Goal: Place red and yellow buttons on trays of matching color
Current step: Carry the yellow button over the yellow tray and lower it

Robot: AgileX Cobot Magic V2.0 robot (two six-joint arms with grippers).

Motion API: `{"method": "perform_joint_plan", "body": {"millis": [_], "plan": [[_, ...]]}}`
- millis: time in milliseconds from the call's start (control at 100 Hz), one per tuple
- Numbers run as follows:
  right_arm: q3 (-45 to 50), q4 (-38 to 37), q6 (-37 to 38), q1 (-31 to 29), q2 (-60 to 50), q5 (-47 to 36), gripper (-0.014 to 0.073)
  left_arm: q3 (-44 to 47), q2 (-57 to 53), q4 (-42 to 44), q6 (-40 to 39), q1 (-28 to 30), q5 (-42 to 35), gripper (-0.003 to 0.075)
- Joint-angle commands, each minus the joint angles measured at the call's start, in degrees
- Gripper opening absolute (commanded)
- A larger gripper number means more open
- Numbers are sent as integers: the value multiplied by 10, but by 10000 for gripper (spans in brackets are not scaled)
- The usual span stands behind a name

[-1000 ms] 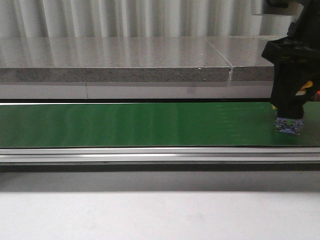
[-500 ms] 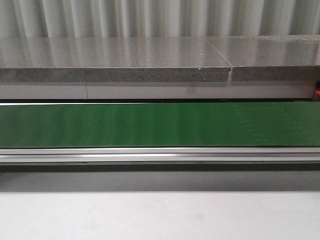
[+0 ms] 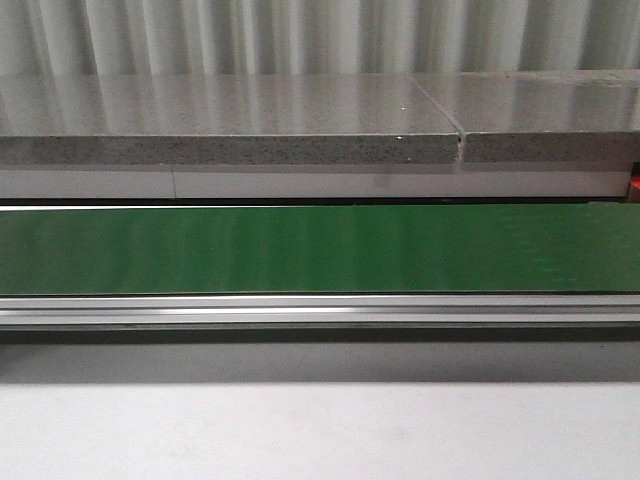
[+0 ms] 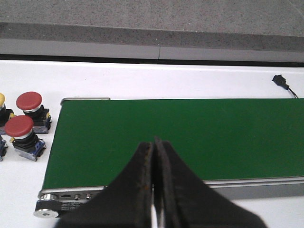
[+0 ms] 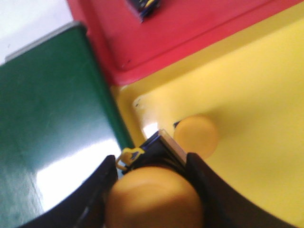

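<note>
Right gripper (image 5: 154, 190) was clamped on a yellow button (image 5: 154, 197) over the yellow tray (image 5: 251, 118), which already had another yellow one (image 5: 196, 134) in it. Red tray (image 5: 190, 33) sat alongside. Left gripper (image 4: 154, 190) was pinched shut, holding nothing, over the belt (image 4: 190, 137); two red buttons (image 4: 23, 126) waited beside it.

Ahead of the left gripper (image 4: 153, 190), whose fingers were pressed together, the green conveyor belt (image 4: 190, 135) lay bare along its whole visible length, leaving open passage forward and to either side. Beyond the belt's end roller (image 4: 46, 209), two red buttons (image 4: 26, 121) stood close together on the white table (image 4: 166, 80), crowding that side.

The right gripper (image 5: 152, 194) was clamped around a yellow button (image 5: 154, 202) over the yellow tray (image 5: 256, 104). Another yellow button (image 5: 195, 134) lay just ahead of its fingers, and the red tray (image 5: 180, 38) rose beyond. The tray floor elsewhere stood open.
</note>
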Motion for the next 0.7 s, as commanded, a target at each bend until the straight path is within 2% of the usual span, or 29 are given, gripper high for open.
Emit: {"method": "perform_joint_plan", "body": {"millis": [0,320,690], "plan": [[-13,3,9,-20,-18,-66,116,-15,2,-11,0,-6,-40,-20],[-13,3,9,-53,21,-168,116,-15,2,-11,0,-6,-40,-20],[-13,3,21,-85,99,-200,116,-15,2,-11,0,-6,-40,-20]]}}
